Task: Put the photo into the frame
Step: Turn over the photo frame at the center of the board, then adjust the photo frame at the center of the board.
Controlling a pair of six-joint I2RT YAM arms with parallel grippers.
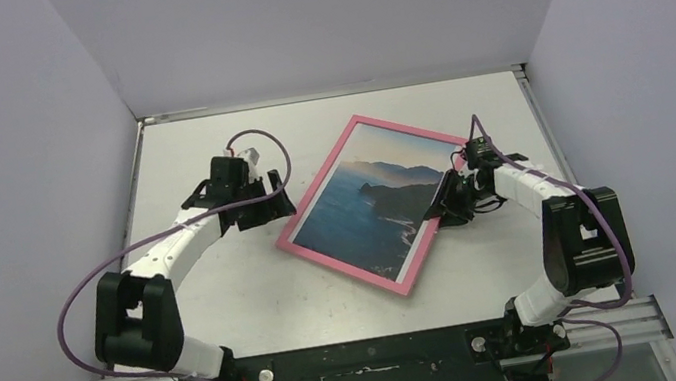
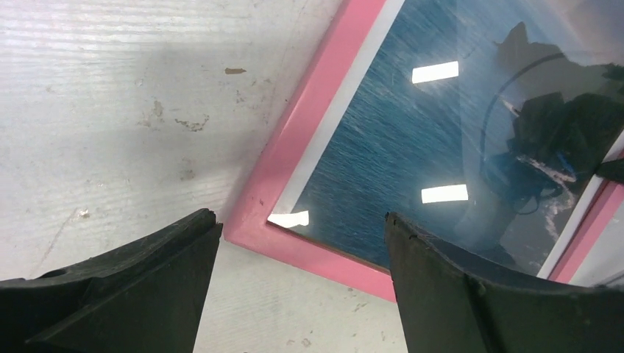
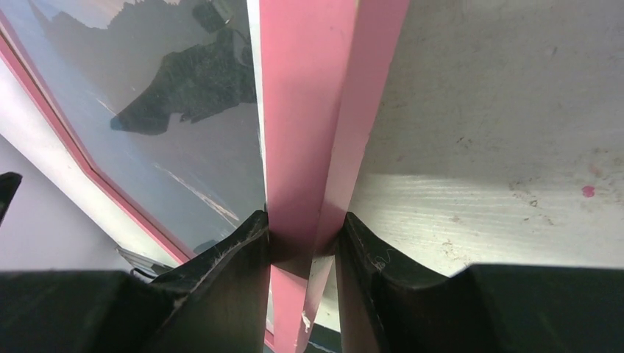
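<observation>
frame cut off in both wrist views, photo mostly cropped

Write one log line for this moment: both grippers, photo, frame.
left gripper: open, by frame corner | right gripper: shut on frame edge | photo: inside frame | frame: pink side up

Showing solid pink all round the frame, on its front and side edge alike. Carrying, on the photo, deep blue rippled sea, dark cliffs, a pale hazy sky turning warmer towards the horizon, and a white border just inside the pink (bright white rectangular glints lying over the blue in the left wrist view). Looking matt black on the fingers. Wearing white shells and black joints on the arms, with purple cables. Appearing off-white on the desk, finely streaked, speckled with small brownish marks and one pink spot. Reading pale lilac-grey on the walls.
</observation>
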